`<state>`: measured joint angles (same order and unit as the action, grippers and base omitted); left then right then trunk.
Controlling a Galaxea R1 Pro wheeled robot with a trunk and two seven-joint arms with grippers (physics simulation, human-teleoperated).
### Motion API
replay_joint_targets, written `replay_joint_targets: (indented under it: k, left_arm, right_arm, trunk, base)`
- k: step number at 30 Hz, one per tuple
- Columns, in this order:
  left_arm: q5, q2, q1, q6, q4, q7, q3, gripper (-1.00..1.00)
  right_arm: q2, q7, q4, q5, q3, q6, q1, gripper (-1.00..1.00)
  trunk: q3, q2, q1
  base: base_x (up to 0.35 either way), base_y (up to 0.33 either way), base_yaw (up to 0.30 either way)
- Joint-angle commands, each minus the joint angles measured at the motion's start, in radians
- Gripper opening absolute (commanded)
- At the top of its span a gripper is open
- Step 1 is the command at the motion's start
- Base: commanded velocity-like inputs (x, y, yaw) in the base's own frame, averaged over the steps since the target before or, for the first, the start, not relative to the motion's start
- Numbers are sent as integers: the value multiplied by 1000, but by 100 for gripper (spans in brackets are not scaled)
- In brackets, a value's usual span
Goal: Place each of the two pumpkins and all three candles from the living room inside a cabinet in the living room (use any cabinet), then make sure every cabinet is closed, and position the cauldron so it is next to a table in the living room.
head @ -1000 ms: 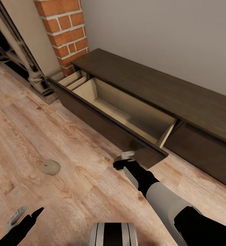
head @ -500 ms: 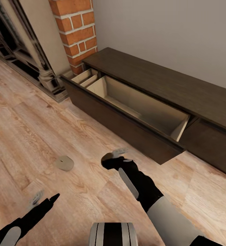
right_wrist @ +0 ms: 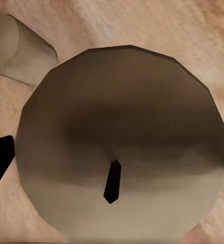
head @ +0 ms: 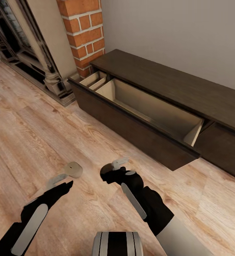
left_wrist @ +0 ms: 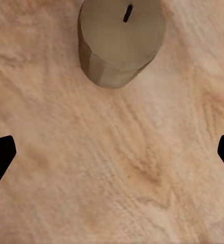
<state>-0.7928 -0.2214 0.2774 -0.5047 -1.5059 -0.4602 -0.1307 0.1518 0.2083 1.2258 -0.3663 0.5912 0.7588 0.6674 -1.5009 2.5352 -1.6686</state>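
Tan candle (head: 74, 169) sits upright on the wood floor (head: 32, 135), at twelve o'clock just beyond the left gripper (head: 60, 180), whose fingers gape empty; the right gripper (head: 113, 168) grips a second candle (right_wrist: 122, 142) (wick towards its camera); a low approach could topple the floor candle; the cabinet (head: 160, 106) drawer stands open at one o'clock.

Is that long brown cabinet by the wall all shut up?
No, the cabinet has a drawer pulled out, its pale inside showing in the head view.
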Motion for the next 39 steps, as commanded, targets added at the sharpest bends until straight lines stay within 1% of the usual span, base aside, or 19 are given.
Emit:
replay_joint_targets:
  k: [1, 2, 3, 4, 5, 6, 7, 8, 9, 11, 13, 18, 25, 31, 39]
  left_arm:
    - [-2, -1, 9, -5, -3, -23, -14, 100]
    - [7, 0, 15, -8, -4, -32, -26, 100]
    - [28, 3, 24, -13, -6, -45, -53, 100]
    - [41, 7, 29, -15, -8, -50, -67, 100]
    - [70, 16, 39, -19, -12, -55, -91, 100]
    - [84, 20, 44, -22, -14, -56, -99, 100]
    - [110, 26, 53, -34, -16, -57, -114, 100]
    - [120, 28, 57, -43, -17, -57, -121, 100]
    - [136, 33, 63, -61, -18, -57, -132, 100]
    - [151, 36, 68, -80, -18, -61, -141, 100]
    - [165, 37, 72, -93, -14, -67, -144, 100]
    - [169, 36, 73, -95, -5, -71, -141, 100]
    - [170, 36, 73, -95, 0, -72, -140, 100]
    - [170, 37, 74, -91, 29, -71, -142, 100]
    - [171, 32, 74, -88, 40, -72, -140, 100]
  right_arm:
    - [-1, 11, 2, -9, 6, 3, 0, -100]
    - [-1, 11, 4, -9, 9, 3, 0, -100]
    - [-2, 12, 7, -9, 13, 3, -1, -100]
    - [-3, 12, 11, -9, 13, 3, -1, -100]
    - [-6, 12, 26, -8, 13, 3, -2, -100]
    - [-11, 12, 37, -8, 13, 3, -2, -100]
    - [-26, 12, 63, -8, 13, 4, -3, -100]
    - [-36, 12, 77, -9, 13, 4, -3, -100]
    - [-56, 12, 107, -10, 14, 5, -4, -100]
    - [-76, 14, 146, -10, 13, 6, -4, -100]
    - [-90, 16, 177, -11, 13, 8, -6, -100]
    - [-95, 17, 189, -10, 14, 8, -6, -100]
    - [-96, 17, 193, -10, 16, 8, -7, -100]
    - [-94, 18, 192, -8, 19, 7, -10, -100]
    - [-87, 19, 183, -8, 23, 7, -11, -100]
  trunk:
    - [-1, 0, 0]
    - [-1, 0, 0]
    - [-1, 0, 0]
    - [-1, 0, 0]
    - [-1, 0, 0]
    - [-1, 0, 0]
    - [-1, 0, 0]
    - [-1, 0, 0]
    - [-1, 0, 0]
    - [-1, 0, 0]
    - [-1, 0, 0]
    - [-1, 0, 0]
    - [-1, 0, 0]
    - [-1, 0, 0]
    - [-1, 0, 0]
  base:
    - [0, 7, 0]
    - [0, 6, 0]
    - [0, 4, 0]
    - [0, 3, 0]
    - [0, 2, 0]
    - [0, 2, 0]
    - [0, 0, 0]
    - [0, 0, 0]
    - [0, 0, 0]
    - [0, 0, 0]
    - [0, 0, 0]
    - [54, 10, 0]
    - [260, 37, 0]
    - [289, 122, 0]
    - [76, 49, 0]
